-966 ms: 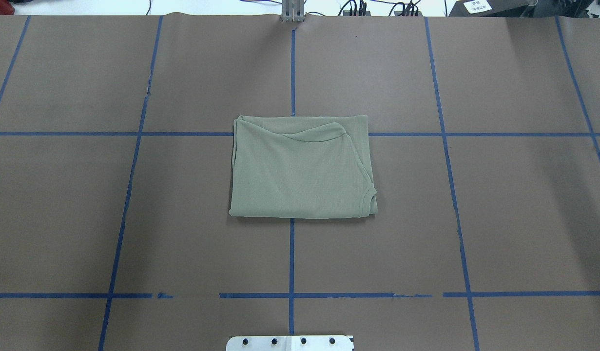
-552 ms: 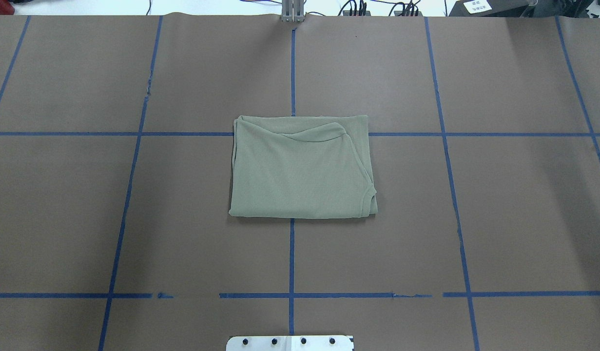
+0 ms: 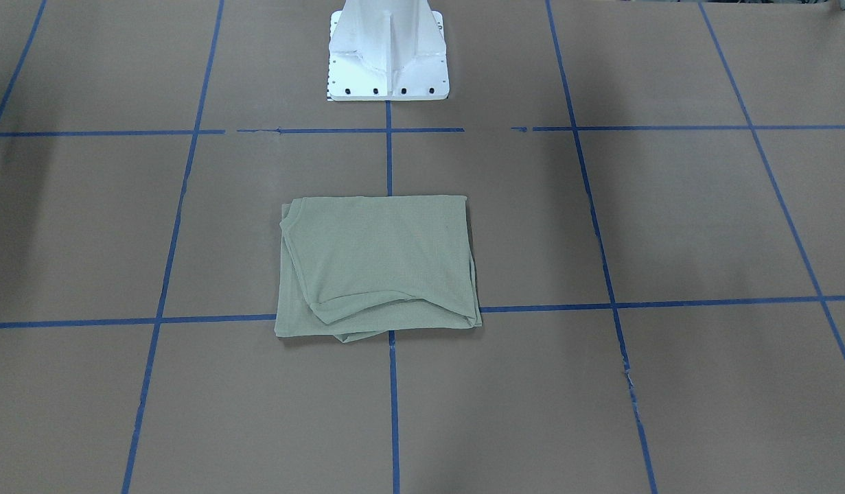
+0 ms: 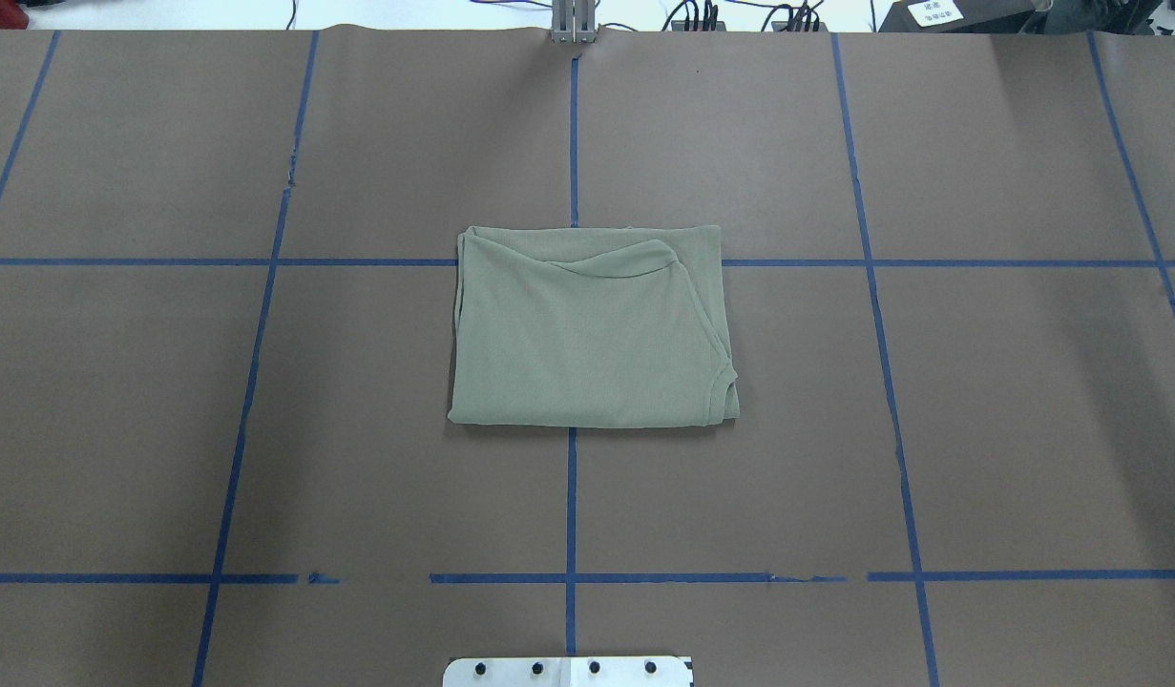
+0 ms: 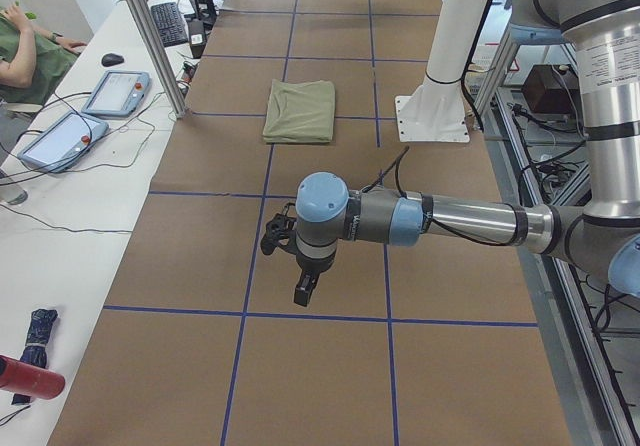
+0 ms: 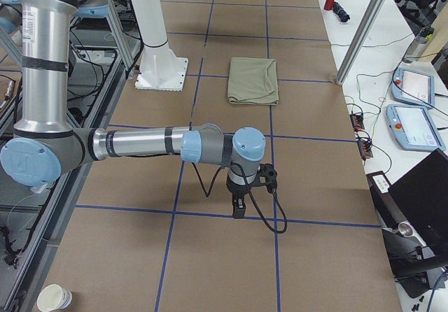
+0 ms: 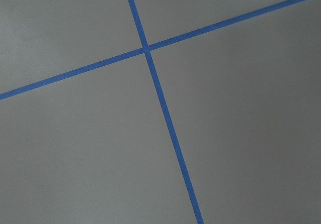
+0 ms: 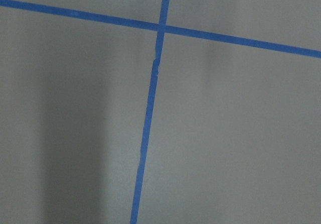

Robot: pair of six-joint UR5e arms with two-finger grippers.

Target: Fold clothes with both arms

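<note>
Overhead exterior: shirt (image 4: 592, 329) unmoved, folded, so folding looks finished; left gripper (image 5: 302, 294) and right gripper (image 6: 239, 208) hang well apart from it, openness impossible to tell.

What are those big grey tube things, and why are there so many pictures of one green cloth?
Those tubes are two robot arms: the left arm and the right arm. Each ends in a black pincer, the left gripper and right gripper. Cameras look from above, from the front, from both table ends and from each wrist. The wrist cameras see only brown table and blue tape. The green shirt lies folded mid-table. Neither gripper holds anything; both hang over bare table, far from the shirt.
</note>
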